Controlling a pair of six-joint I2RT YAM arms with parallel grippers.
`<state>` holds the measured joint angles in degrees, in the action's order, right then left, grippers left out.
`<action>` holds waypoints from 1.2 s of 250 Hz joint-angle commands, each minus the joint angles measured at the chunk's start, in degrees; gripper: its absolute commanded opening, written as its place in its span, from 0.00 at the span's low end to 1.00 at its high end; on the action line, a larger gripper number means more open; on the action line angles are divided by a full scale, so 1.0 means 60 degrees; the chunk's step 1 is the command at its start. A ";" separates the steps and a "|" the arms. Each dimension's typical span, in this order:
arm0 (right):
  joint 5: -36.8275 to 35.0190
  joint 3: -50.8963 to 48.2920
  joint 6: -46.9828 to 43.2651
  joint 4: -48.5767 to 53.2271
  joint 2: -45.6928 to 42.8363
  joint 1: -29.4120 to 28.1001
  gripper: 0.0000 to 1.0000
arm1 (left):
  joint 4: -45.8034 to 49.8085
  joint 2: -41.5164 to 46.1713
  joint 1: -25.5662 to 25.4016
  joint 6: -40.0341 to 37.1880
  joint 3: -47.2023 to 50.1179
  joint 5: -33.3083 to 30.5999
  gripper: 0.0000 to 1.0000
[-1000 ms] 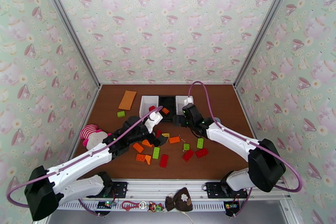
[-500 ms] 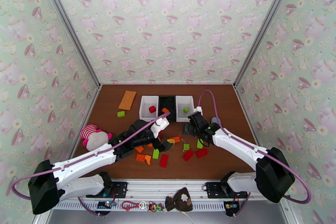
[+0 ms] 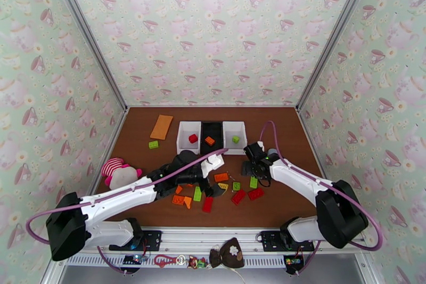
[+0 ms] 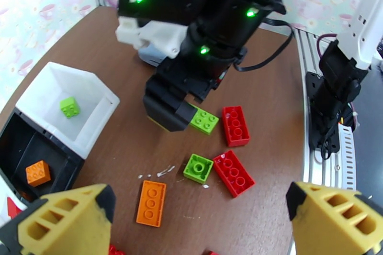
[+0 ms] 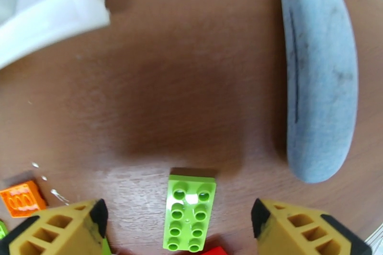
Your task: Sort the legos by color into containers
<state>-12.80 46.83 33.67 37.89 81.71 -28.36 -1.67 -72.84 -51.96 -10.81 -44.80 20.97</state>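
Three bins stand in a row at the back: a white bin (image 3: 186,144) with a red brick (image 3: 193,138), a black bin (image 3: 213,129) with an orange brick (image 3: 210,140), and a white bin (image 3: 240,132) with a green brick (image 3: 235,139). Red, orange and green legos lie scattered in front. My left gripper (image 3: 219,187) hangs open over the pile, above an orange brick (image 4: 151,203) and a green square brick (image 4: 198,168). My right gripper (image 5: 178,213) is open low over a long green brick (image 5: 189,213), which lies between its fingers (image 5: 57,229).
An orange card (image 3: 161,126) lies at the back left, with a lone green brick (image 3: 153,144) near it. A striped plush toy (image 3: 118,172) sits at the left edge. A grey oval object (image 5: 320,69) lies right of the right gripper.
My right gripper has drawn back from over the right white bin and come down over the long green brick. A green brick now shows in that bin. My left gripper has moved right over the pile.
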 commanded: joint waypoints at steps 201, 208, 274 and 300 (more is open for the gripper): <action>0.0842 -0.0334 0.0675 -0.0600 0.1086 0.0068 0.64 | -0.0527 -0.0186 0.0260 -0.0557 0.0067 0.1086 1.00; 0.0843 -0.0345 0.0659 -0.0603 0.1083 0.0061 0.61 | -0.0542 -0.0184 0.0249 -0.0542 0.0073 0.1103 1.00; 0.0802 -0.0378 0.0534 -0.0611 0.0815 0.0080 0.41 | -0.0600 -0.0121 0.0279 -0.0491 0.0167 0.1039 1.00; 0.0678 -0.0293 0.0388 -0.0576 0.0546 0.0083 0.40 | -0.0644 -0.0063 0.0273 -0.0440 0.0197 0.0963 1.00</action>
<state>-8.32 45.25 36.86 34.61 87.53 -28.10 -3.36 -74.00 -50.65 -13.10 -44.71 25.76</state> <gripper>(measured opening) 0.408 0.999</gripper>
